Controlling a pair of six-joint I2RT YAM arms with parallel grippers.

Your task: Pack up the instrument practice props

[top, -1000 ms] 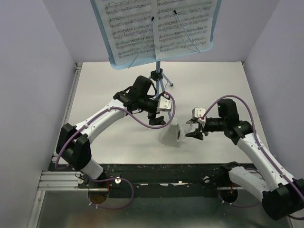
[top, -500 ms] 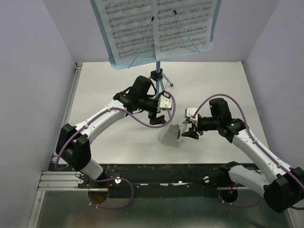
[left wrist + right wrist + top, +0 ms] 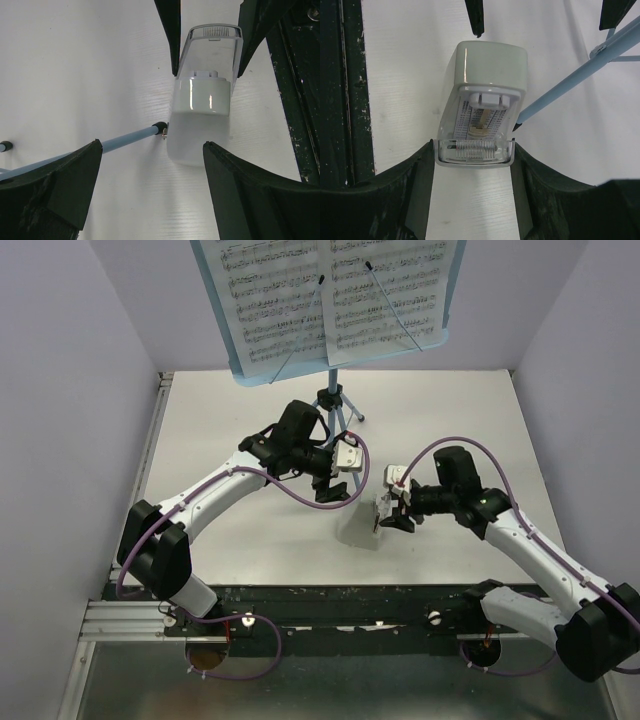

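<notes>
The light-blue music stand stands at the back of the table, its tray edge holding two sheet-music pages under thin wire holders. One leg reaches forward and shows in the left wrist view and the right wrist view. A white metronome with a clear cover lies by that leg's tip. My right gripper grips the metronome's clear end, fingers touching both sides. My left gripper is open and empty, just behind the metronome.
Grey walls close in the white table on the left, right and back. A black rail runs along the near edge by the arm bases. The stand's tray overhangs the back of the table.
My right gripper has moved slightly left and down, its fingers still on the clear end. The left arm and the stand have not moved.
</notes>
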